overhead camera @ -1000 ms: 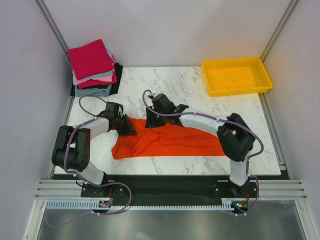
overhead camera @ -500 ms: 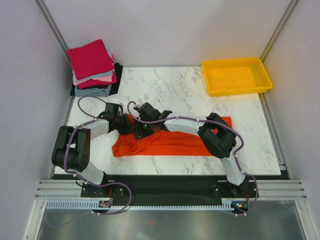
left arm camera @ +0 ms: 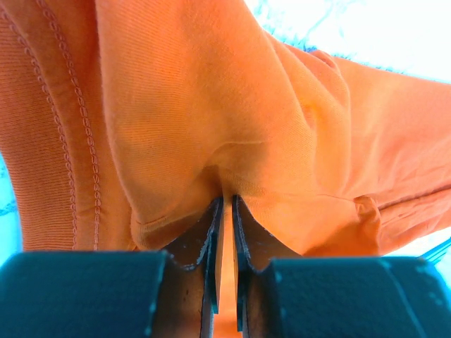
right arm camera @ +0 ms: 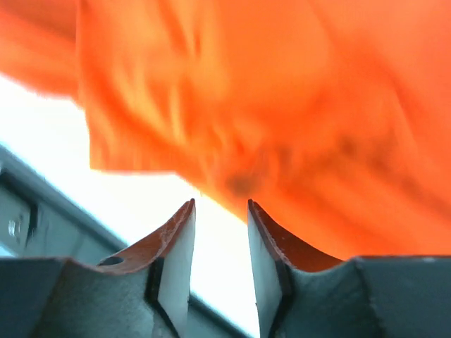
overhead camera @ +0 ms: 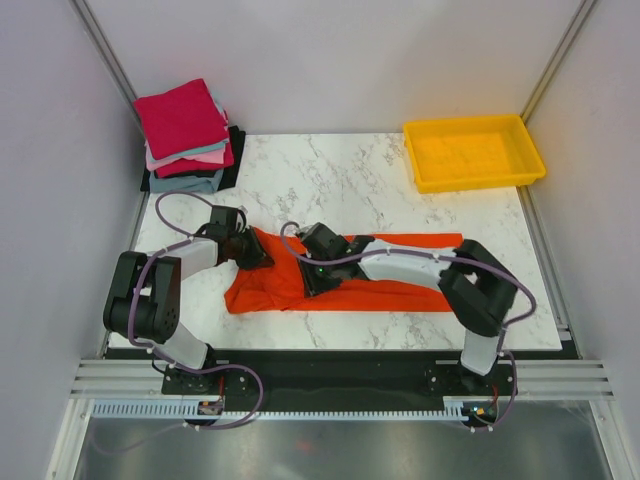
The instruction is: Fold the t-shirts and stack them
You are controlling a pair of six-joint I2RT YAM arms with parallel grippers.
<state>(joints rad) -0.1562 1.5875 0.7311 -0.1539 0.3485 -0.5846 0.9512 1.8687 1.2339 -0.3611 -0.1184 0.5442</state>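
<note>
Orange-red t-shirt [overhead camera: 262,285], white grey-veined table [overhead camera: 350,180], yellow tray [overhead camera: 470,155], crimson-topped stack [overhead camera: 182,120], bottom perhaps black

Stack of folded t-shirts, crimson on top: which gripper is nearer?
Left. The left gripper pinches the bright orange-red t-shirt at its left end, near the stack; the right gripper is over that shirt's middle, farther right.

The orange-red t-shirt [overhead camera: 270,285] is laid as a long, rumpled band across the near middle of the table [overhead camera: 350,180], its left end bunched. The others are stacked folded at the far left corner: the crimson t-shirt [overhead camera: 182,118] on top, the pink t-shirt [overhead camera: 205,157] and grey-blue t-shirt [overhead camera: 190,183] beneath, the black t-shirt [overhead camera: 234,160] lowest.
</note>
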